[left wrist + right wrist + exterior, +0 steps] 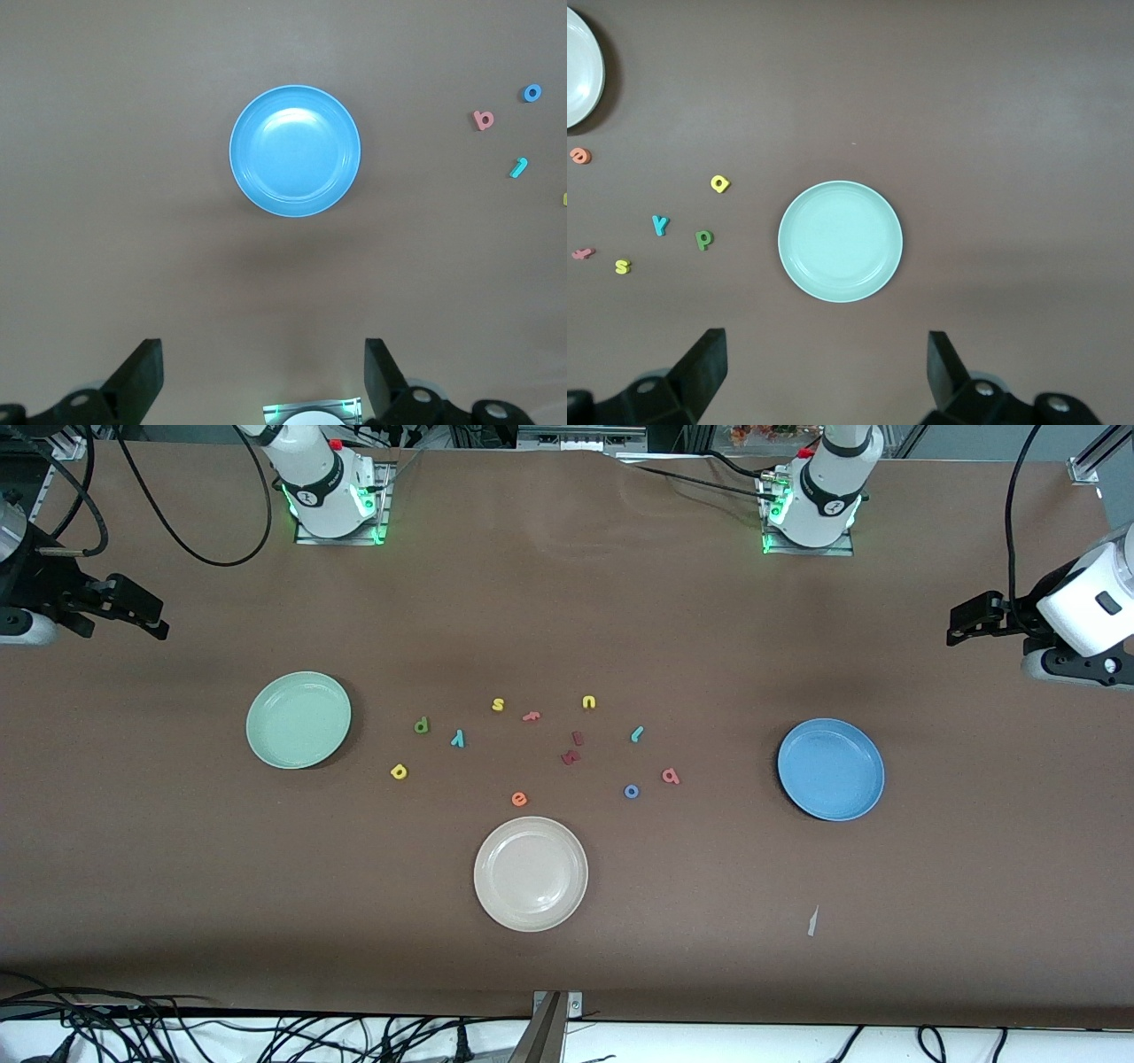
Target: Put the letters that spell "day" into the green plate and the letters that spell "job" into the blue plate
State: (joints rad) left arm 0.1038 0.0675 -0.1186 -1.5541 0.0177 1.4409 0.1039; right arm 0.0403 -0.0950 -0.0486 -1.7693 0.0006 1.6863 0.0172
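Both arms waiting, raised at table ends. Left gripper (pixel 261 381) over bare table near blue plate (pixel 831 770), jaws wide open, empty. Right gripper (pixel 824 376) over bare table near green plate (pixel 299 719), jaws wide open, empty.

Green d (pixel 422 725), teal y (pixel 458 738), yellow a (pixel 399 771) on table beside green plate. Teal j (pixel 636 733), blue o (pixel 632 791), pink b (pixel 671 777) on table nearer blue plate. Both plates without letters. Cream plate (pixel 531 873) nearest front camera, orange e (pixel 519 799) just beside.
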